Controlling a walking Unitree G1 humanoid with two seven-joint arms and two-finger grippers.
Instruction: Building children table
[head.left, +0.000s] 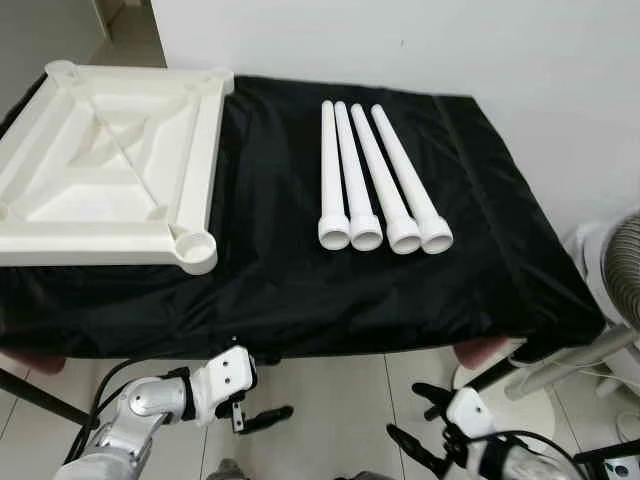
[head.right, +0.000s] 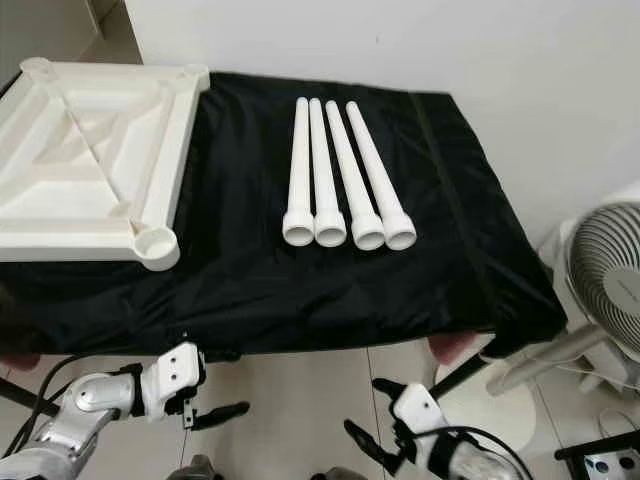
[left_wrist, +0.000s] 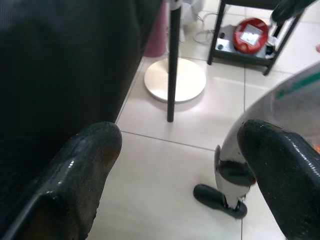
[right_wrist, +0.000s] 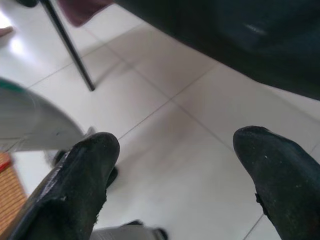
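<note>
On the left of the black-draped bench (head.left: 300, 290) we see the white tabletop (head.left: 110, 165) lying upside down, corner sockets up. To its right four white legs (head.left: 375, 180) lie side by side, touching, wide ends toward us. Below the bench's near edge, over the tiled floor (left_wrist: 165, 185), our left gripper (head.left: 262, 418) and right gripper (head.left: 420, 418) hang, both with jaws spread and holding nothing.
</note>
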